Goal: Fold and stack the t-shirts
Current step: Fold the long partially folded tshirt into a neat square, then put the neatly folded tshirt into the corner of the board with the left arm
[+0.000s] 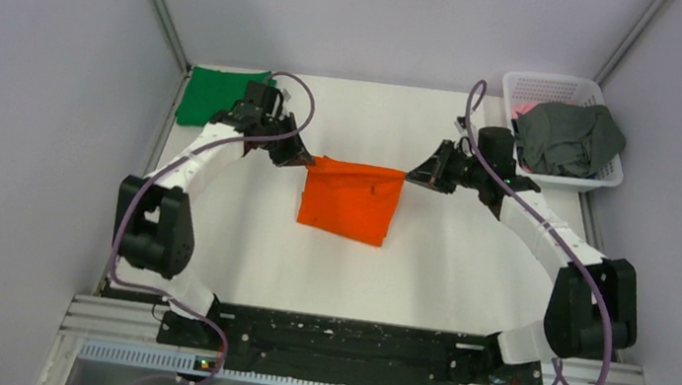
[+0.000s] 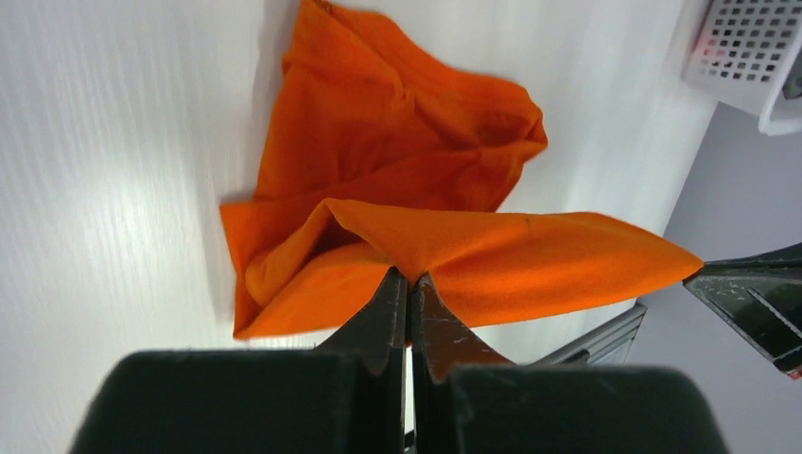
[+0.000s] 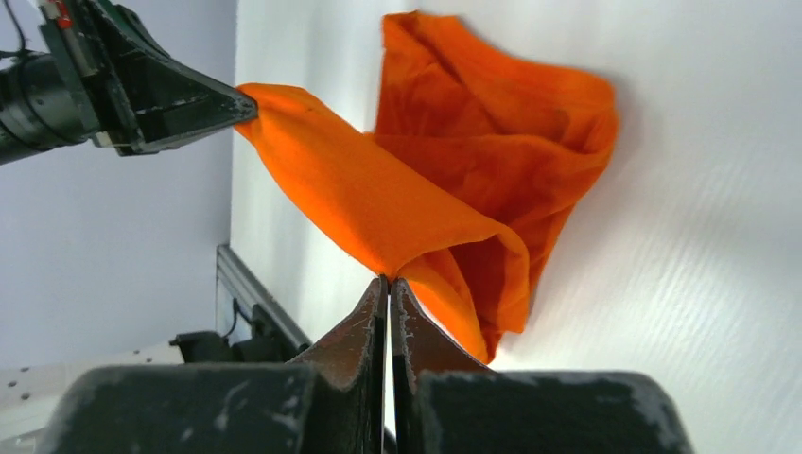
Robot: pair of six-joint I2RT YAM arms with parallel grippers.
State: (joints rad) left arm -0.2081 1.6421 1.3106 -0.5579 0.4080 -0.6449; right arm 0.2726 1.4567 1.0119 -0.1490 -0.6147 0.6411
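With your left gripper [image 1: 305, 160] and right gripper [image 1: 412, 175] each pinched on a far corner of the bright orange cloth t-shirt [image 1: 347, 203], carry both together, edge taut, toward the far side of the table.

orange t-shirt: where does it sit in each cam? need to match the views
Top external: orange t-shirt in the middle of the table, strung between left tool and right tool.
Left wrist: fills the centre, its edge pinched in the left tool at bottom.
Right wrist: centre to upper right, its edge pinched in the right tool at bottom.
Shared landmark: the taut shirt edge running between both tools.
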